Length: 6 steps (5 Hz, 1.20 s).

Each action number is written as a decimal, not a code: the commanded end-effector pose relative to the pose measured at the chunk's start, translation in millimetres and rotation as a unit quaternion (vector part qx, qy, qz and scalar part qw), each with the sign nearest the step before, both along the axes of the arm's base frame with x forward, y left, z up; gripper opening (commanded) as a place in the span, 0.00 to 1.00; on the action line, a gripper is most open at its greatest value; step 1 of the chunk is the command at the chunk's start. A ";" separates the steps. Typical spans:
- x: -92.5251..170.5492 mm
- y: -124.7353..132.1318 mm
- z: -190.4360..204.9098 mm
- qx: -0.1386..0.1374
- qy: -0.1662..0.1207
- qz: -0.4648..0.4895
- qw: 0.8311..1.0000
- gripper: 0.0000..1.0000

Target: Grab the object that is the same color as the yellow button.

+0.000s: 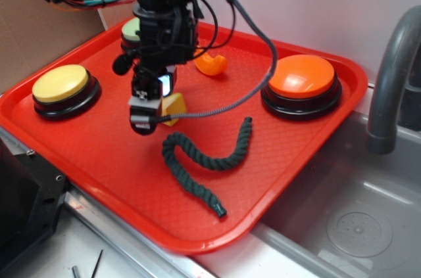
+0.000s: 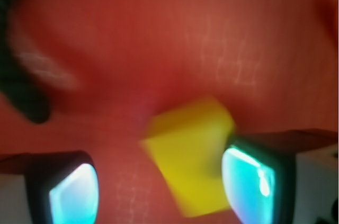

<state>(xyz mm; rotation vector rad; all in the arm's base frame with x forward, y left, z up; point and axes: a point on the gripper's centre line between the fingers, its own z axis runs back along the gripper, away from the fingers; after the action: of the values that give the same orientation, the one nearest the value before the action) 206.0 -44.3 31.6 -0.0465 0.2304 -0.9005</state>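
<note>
Yellow block [image 1: 175,106]: small, solid, bright yellow, resting on red tray approx. mid-tray, blurred in wrist view. Yellow button [image 1: 60,83]: round, pale yellow dome on black base, at tray's left edge, well apart from block.

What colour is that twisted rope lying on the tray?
Dark green. The rope shows best in the exterior view, curled on the red tray.
</note>
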 end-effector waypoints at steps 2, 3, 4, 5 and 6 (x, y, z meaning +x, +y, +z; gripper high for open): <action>-5.0 5.9 9.8 0.031 -0.029 0.059 0.997 1.00; -9.8 -6.7 48.4 0.009 -0.078 0.075 0.994 1.00; -19.6 -13.2 99.1 -0.025 -0.129 0.182 0.974 1.00; -19.6 -13.2 99.1 -0.025 -0.129 0.182 0.974 1.00; -19.6 -13.2 99.1 -0.025 -0.129 0.182 0.974 1.00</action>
<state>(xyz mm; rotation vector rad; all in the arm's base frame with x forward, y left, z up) 186.6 -51.7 122.8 -0.0176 0.0014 -0.5248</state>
